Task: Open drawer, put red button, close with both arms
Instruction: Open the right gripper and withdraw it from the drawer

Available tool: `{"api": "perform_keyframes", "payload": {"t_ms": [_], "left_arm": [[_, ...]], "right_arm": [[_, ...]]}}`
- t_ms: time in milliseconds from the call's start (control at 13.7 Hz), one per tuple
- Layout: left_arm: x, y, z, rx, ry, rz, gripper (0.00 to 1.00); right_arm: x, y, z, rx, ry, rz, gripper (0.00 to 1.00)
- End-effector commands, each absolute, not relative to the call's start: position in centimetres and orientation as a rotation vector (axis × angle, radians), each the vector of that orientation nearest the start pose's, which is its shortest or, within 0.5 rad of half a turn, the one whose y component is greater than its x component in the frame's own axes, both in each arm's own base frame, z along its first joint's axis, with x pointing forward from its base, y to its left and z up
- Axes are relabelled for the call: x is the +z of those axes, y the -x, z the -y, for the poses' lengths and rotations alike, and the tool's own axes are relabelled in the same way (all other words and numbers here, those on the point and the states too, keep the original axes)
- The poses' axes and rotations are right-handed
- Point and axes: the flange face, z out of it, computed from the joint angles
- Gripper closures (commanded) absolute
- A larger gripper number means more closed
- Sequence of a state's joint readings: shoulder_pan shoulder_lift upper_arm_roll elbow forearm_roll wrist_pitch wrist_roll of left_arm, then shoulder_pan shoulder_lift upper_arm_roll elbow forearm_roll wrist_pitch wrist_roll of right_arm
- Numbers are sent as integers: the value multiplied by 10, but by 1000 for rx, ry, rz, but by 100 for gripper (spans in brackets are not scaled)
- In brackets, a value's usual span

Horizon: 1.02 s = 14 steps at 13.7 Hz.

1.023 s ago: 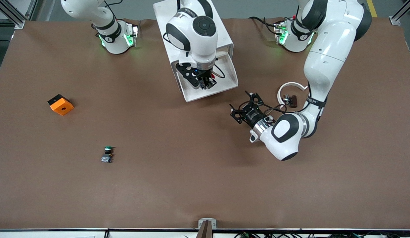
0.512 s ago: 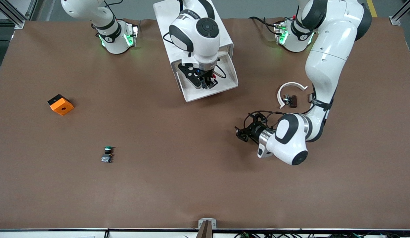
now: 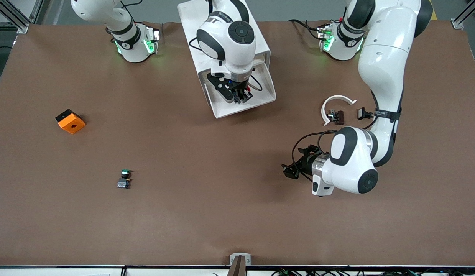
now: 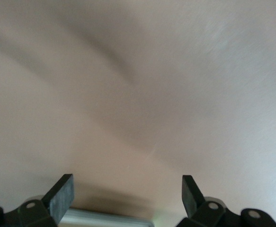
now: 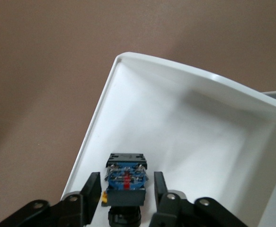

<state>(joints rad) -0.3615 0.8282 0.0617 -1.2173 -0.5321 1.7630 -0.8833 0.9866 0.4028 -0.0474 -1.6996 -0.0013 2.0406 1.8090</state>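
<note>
The white drawer (image 3: 243, 110) stands pulled open from its white cabinet (image 3: 189, 27), facing the front camera. My right gripper (image 3: 237, 94) is down inside the drawer. In the right wrist view the red button (image 5: 125, 178) lies on the drawer floor (image 5: 190, 137) between my right gripper's (image 5: 126, 176) fingers. Its grey-blue base and black collar show and its red cap is hidden. The fingers stand slightly apart from it on both sides. My left gripper (image 3: 290, 171) is open and empty over bare table, nearer the front camera than the drawer, and its wrist view (image 4: 127, 182) shows a pale, blurred surface.
The green-capped twin button (image 3: 124, 179) and an orange block (image 3: 70, 121) sit toward the right arm's end. A white ring arc (image 3: 338, 100), a small dark part (image 3: 338, 116) and a small black part (image 3: 362, 113) lie by the left arm.
My left arm has swung away from the drawer toward the front camera, gripper open. My right gripper shifted slightly inside the drawer, then held still.
</note>
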Motion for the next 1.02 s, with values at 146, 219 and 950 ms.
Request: {"api": "perform_keyframes", "payload": {"t_ms": [146,219,950], "left_arm": [[290,-695,267,417,3180,1064,0],[291,-698,268,350,3193,1022,0],[292,-692,300,101,3202,848,0]], "right_arm": [[378,-395,-528,-29,2894,-1356,0],[391,-405,-524,-23,2909,-1343,0],[523,-523,-340,184,3137,-599,0]]}}
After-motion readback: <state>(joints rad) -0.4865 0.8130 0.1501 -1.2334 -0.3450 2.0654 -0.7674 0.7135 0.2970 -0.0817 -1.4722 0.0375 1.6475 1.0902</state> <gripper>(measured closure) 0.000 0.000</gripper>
